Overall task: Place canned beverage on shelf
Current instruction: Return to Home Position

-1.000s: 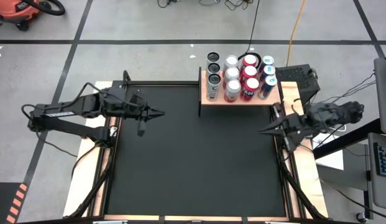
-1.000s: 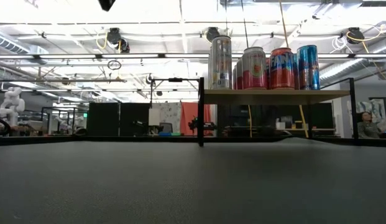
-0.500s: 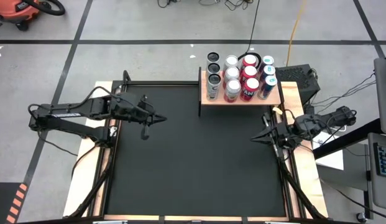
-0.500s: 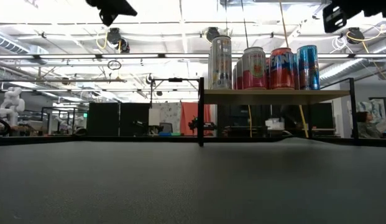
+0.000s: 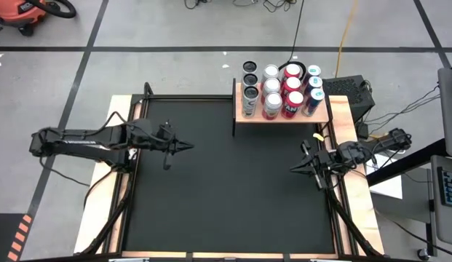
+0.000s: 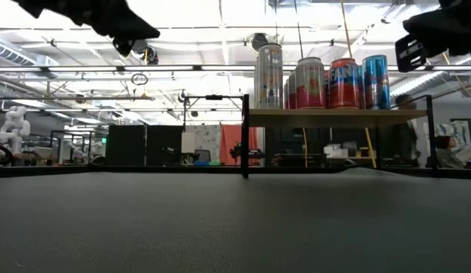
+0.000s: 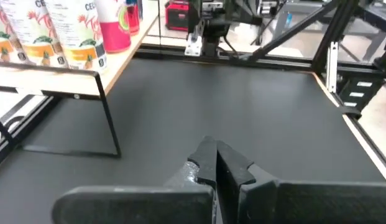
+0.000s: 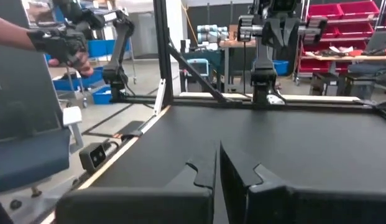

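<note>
black table [image 5: 226, 189] | shelf [image 6: 337, 117] far edge, long axis crosswise | cans [image 5: 272, 91] upright

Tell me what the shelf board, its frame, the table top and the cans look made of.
The shelf board looks like light wood, possibly plywood, with a pale matte edge. The frame is probably black-coated metal, going by its slim straight bars. The table top is a black matte sheet without glare, maybe rubber or fabric. The cans are likely aluminium, with glossy printed sides and shiny lids.

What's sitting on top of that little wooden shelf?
Twelve cans stand on the shelf, in four rows of three. From table height the front cans hide those behind.
</note>
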Controlling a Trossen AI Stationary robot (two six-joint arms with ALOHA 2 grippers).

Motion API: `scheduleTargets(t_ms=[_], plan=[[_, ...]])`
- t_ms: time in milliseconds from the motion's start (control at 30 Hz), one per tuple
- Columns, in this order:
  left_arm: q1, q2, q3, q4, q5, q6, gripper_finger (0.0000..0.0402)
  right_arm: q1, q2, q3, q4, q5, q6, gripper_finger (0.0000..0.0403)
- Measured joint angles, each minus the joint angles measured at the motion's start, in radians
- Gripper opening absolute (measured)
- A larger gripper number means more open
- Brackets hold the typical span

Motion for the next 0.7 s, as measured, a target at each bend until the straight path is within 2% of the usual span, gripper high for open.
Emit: scheduleTargets(t_ms=[100,200,300,567,700], plan=[[-0.002,-0.047,-0.054,0.033,-0.018,-0.012,0.0,0.0,-0.017,-0.013,0.011,-0.001,-0.001,0.0],[-0.01,-0.088,-0.08,0.036,-0.099,-0.032,0.0,0.0,-0.031,-0.035,0.022,-0.001,-0.003,0.0],[-0.02,-0.112,-0.088,0.034,-0.135,-0.017,0.0,0.0,-0.05,-0.063,0.044,-0.002,-0.002,0.0],[-0.021,-0.152,-0.088,0.009,-0.128,0.018,0.0,0.0,-0.109,-0.156,0.154,-0.005,-0.001,0.0],[-0.027,-0.153,-0.088,0.005,-0.123,0.028,0.0,0.0,-0.113,-0.163,0.14,-0.001,-0.011,0.0]])
